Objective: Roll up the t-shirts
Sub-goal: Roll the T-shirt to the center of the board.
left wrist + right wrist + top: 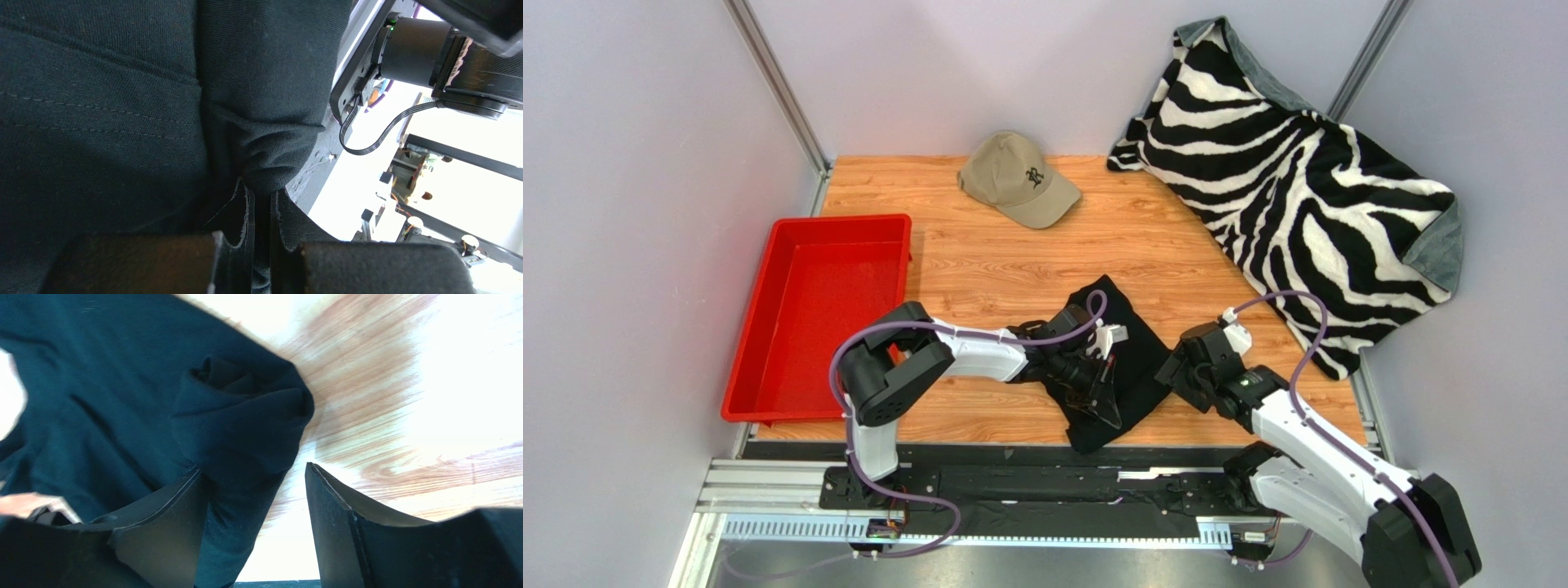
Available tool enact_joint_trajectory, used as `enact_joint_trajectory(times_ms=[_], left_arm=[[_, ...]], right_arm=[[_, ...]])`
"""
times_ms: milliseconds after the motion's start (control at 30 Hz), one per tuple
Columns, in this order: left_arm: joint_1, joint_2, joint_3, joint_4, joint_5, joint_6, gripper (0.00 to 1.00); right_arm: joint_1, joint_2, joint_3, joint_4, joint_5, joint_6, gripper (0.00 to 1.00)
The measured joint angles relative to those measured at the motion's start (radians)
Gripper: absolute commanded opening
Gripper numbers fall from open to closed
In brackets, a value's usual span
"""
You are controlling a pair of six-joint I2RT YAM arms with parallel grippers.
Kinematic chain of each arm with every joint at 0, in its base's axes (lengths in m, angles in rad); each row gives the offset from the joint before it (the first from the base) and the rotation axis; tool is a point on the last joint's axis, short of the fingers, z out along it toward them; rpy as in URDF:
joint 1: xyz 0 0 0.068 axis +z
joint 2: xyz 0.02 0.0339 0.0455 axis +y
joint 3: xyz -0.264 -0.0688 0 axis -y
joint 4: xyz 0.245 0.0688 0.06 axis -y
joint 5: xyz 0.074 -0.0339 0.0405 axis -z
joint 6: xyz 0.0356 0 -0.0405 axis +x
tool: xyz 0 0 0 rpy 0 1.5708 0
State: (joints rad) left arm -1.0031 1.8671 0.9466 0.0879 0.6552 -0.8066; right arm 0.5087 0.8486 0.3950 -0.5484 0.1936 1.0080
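Observation:
The black t-shirt point(1136, 361) lies bunched on the wooden table point(1001, 263) between my two grippers. My left gripper point(1097, 368) presses in from the left. In the left wrist view my left gripper point(262, 199) is shut on a fold of the t-shirt point(123, 110), with cloth pinched between the fingers. My right gripper point(1176, 368) sits at the shirt's right edge. In the right wrist view my right gripper point(251, 478) stands open around a rolled end of the t-shirt point(239, 422). The cloth rests against the left finger point(166, 527), and a gap separates it from the right finger point(344, 527).
A red tray point(840, 223) stands at the left of the table. A tan cap point(1020, 178) lies at the back middle. A zebra-striped blanket point(1308, 196) drapes over the back right corner. Grey walls enclose the table.

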Motion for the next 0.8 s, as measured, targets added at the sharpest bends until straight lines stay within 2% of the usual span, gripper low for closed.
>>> enact_joint_trajectory(times_ms=[67,100,133,200,233,300,333,367,600,800], left_arm=[[0.002,0.0,0.005,-0.008,0.001,0.001,0.0],[0.002,0.001,0.007,-0.01,0.001,0.002,0.0],[0.002,0.001,0.01,-0.013,0.001,0.003,0.0],[0.003,0.001,0.013,-0.013,-0.002,0.008,0.08],[0.003,0.001,0.016,-0.013,-0.005,0.011,0.19],[0.005,0.0,0.024,-0.016,-0.02,0.031,0.31],[0.004,-0.002,0.029,-0.023,-0.034,0.04,0.45],[0.004,-0.007,0.032,-0.032,-0.049,0.056,0.48],[0.002,-0.134,0.035,-0.177,-0.183,0.165,0.57],[-0.053,-0.235,0.072,-0.266,-0.393,0.251,0.59]], right_arm=[[0.0,0.046,0.016,-0.001,0.008,0.0,0.41],[0.0,0.067,0.03,-0.003,0.008,0.0,0.26],[-0.002,0.09,0.048,-0.004,0.006,-0.003,0.21],[-0.012,0.138,0.085,-0.016,-0.001,-0.014,0.1],[-0.021,0.168,0.111,-0.026,-0.005,-0.021,0.08],[-0.039,0.238,0.165,-0.056,-0.011,-0.04,0.07],[-0.045,0.267,0.189,-0.068,-0.013,-0.05,0.06],[-0.051,0.3,0.216,-0.085,-0.014,-0.064,0.05],[-0.074,0.482,0.379,-0.177,-0.005,-0.157,0.02],[-0.08,0.604,0.489,-0.255,-0.005,-0.217,0.0]])
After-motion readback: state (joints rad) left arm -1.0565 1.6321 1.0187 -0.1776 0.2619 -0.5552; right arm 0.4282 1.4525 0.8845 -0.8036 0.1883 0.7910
